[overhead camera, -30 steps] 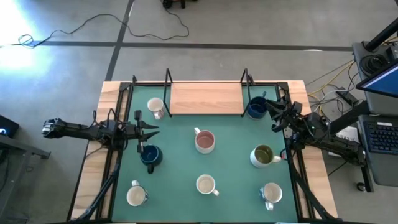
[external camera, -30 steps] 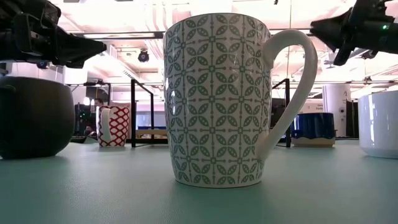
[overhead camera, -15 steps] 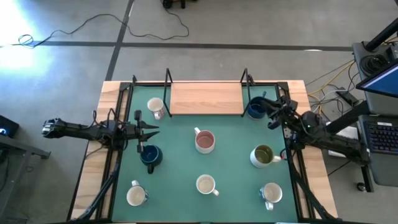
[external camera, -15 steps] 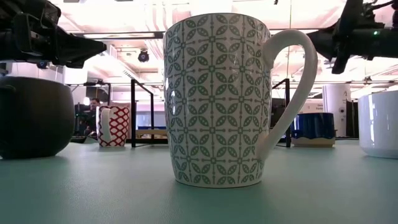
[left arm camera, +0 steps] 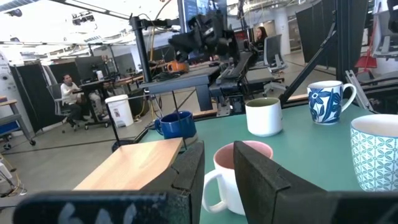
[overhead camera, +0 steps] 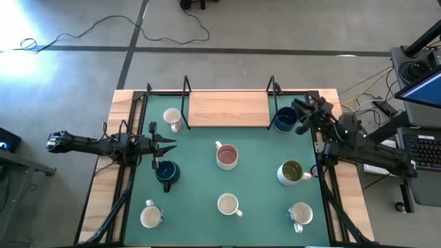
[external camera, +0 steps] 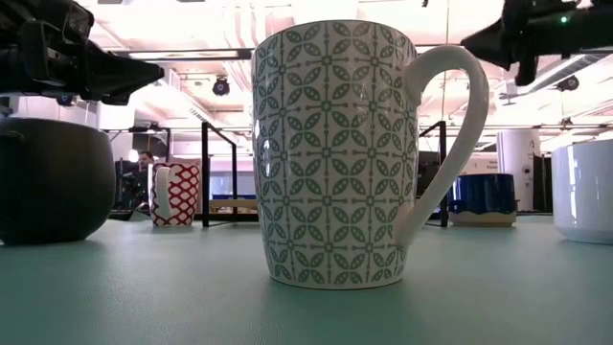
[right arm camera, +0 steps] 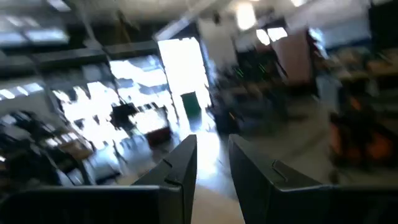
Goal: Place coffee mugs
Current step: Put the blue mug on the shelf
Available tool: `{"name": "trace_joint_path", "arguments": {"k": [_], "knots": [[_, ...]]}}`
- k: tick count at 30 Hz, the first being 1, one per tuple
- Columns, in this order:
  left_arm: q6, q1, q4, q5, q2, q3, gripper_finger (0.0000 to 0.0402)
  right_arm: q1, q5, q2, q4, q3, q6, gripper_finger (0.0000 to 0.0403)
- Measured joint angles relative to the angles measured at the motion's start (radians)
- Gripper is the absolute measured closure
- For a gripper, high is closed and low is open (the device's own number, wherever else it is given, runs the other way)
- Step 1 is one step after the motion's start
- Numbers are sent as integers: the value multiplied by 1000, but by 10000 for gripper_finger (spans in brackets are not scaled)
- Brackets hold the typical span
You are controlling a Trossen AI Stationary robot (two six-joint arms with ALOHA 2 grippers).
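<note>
Several coffee mugs stand upright on the green mat (overhead camera: pixel 255 186). Among them are a dark blue mug (overhead camera: pixel 166 172) at the left, another dark blue mug (overhead camera: pixel 282 122) at the far right, a pink-inside mug (overhead camera: pixel 227 157) in the middle and an olive-inside mug (overhead camera: pixel 291 172). My left gripper (overhead camera: pixel 172 145) points level toward the right, just beyond the left blue mug. It is open, with nothing between its fingers (left arm camera: pixel 186 177). My right gripper (overhead camera: pixel 296 107) hovers high by the far blue mug, open and holding nothing (right arm camera: pixel 212 165).
A wooden board (overhead camera: pixel 228 109) lies at the far edge between black frame posts (overhead camera: pixel 186 86). A white patterned mug (overhead camera: pixel 172 118) stands to its left. White mugs (overhead camera: pixel 228 204), (overhead camera: pixel 151 216), (overhead camera: pixel 300 214) line the near side. The green-patterned mug (external camera: pixel 335 153) fills the low view.
My right gripper has risen and swung toward the table's far edge, tipping its fingers upward, and now hangs beside the far dark blue mug. Its fingers keep the same gap. No mug has moved.
</note>
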Motion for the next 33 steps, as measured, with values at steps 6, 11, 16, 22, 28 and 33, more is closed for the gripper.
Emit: {"name": "trace_joint_path", "arguments": {"k": [6, 11, 16, 22, 28, 33], "knots": [[0, 0, 0, 0, 0, 0, 333, 0, 129, 96, -550, 242, 118, 319], [0, 0, 0, 0, 0, 0, 333, 0, 131, 181, -841, 380, 173, 319], [0, 0, 0, 0, 0, 0, 333, 0, 92, 253, -1001, 473, 176, 319], [0, 0, 0, 0, 0, 0, 333, 0, -63, 335, -1021, 515, 168, 319], [0, 0, 0, 0, 0, 0, 333, 0, -70, 434, -1076, 513, 168, 319], [0, 0, 0, 0, 0, 0, 333, 0, -71, 508, -1084, 511, 168, 319]]}}
